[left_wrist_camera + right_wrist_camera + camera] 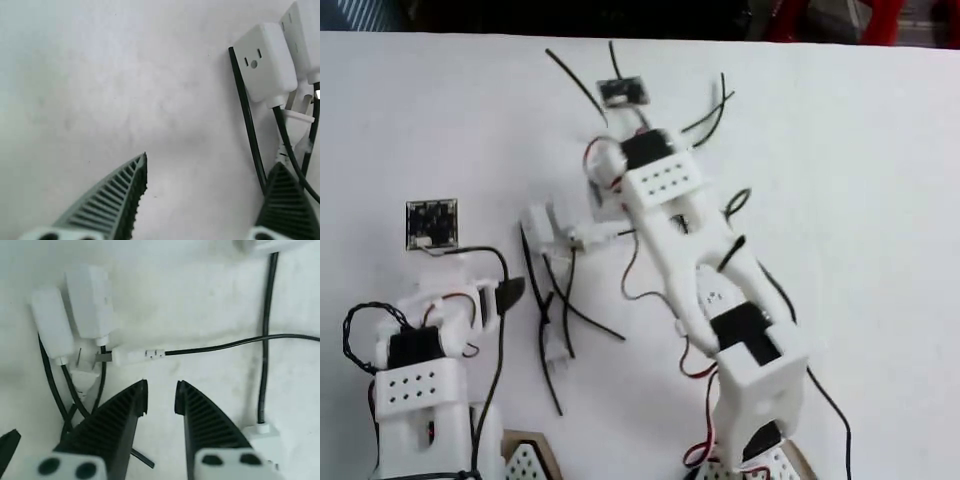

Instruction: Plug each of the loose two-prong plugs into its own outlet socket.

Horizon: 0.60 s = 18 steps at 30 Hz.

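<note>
Fingers of my right gripper (161, 387) are sitting slightly parted and gripping nothing. The tips are hovering near a white two-prong plug (135, 356) that is lying on the table (210, 300), with its black cord (235, 343) trailing away. That plug is lying just beside two white outlet sockets (90, 305), which are resting side by side, and it is not plugged in. A second plug (85, 374) is lying loose among the cords next to them. I am holding my left gripper (210, 160) spread wide and empty over bare table, with the outlet sockets (265, 62) lying near one finger.
</note>
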Tool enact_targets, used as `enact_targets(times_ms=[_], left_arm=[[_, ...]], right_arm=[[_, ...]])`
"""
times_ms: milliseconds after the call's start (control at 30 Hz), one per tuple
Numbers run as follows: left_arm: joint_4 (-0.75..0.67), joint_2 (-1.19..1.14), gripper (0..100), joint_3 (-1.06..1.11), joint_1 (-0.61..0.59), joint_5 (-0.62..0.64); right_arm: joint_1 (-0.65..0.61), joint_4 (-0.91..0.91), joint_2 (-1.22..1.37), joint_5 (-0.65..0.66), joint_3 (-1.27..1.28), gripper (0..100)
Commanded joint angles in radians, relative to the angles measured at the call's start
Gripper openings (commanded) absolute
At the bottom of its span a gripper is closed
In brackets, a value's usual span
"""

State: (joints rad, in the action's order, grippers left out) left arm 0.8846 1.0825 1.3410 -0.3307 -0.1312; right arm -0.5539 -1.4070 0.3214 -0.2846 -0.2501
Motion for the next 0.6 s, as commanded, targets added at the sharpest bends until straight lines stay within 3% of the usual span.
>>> enact_targets(times_ms=[0, 233, 567], left_arm=[[-0.021, 0.022, 36, -0.003, -0.007, -0.015], [-0.021, 0.022, 36, -0.003, -0.007, -0.015], [-0.021, 0.022, 36, -0.003, -0.007, -0.015]], right_arm=[[-0.044, 0.056, -0.061, -0.137, 0.038, 8.8], [-0.097, 0.168, -0.061, -0.356, 0.149, 18.6], [-0.097, 0.394, -0.061, -0.589, 0.259, 18.7]])
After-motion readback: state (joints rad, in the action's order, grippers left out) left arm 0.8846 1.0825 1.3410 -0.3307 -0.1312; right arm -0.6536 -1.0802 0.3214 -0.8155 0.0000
